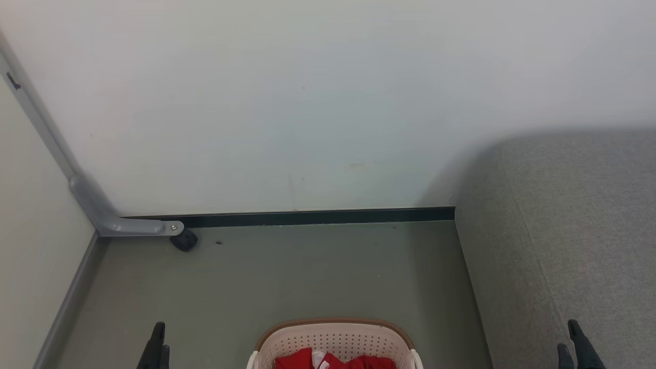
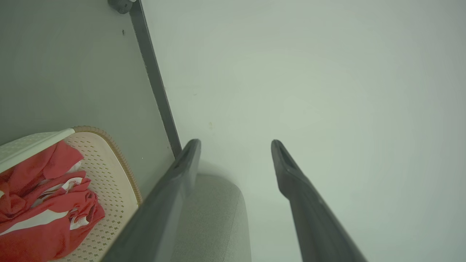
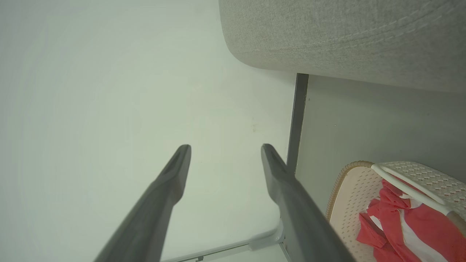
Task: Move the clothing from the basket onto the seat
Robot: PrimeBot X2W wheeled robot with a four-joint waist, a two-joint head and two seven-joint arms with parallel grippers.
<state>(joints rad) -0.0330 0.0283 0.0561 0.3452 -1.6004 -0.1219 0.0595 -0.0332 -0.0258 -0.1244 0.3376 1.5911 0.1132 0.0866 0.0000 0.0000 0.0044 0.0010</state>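
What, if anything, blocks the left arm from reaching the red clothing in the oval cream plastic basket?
Likely yes: the left end effector hangs open and empty beside the oval cream perforated basket, whose open top leaves the red clothing exposed.

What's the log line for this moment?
stage: pre-grasp | left gripper: open, empty | right gripper: open, empty | clothing: in basket | seat: no clothing visible

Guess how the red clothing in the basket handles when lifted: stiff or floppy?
Probably floppy: the clothing lies crumpled in soft folds in the basket. Likely light for its bulk, since it looks like thin fabric. The pieces look bunched together, so pinching one fold may drag another along or leave part trailing behind.
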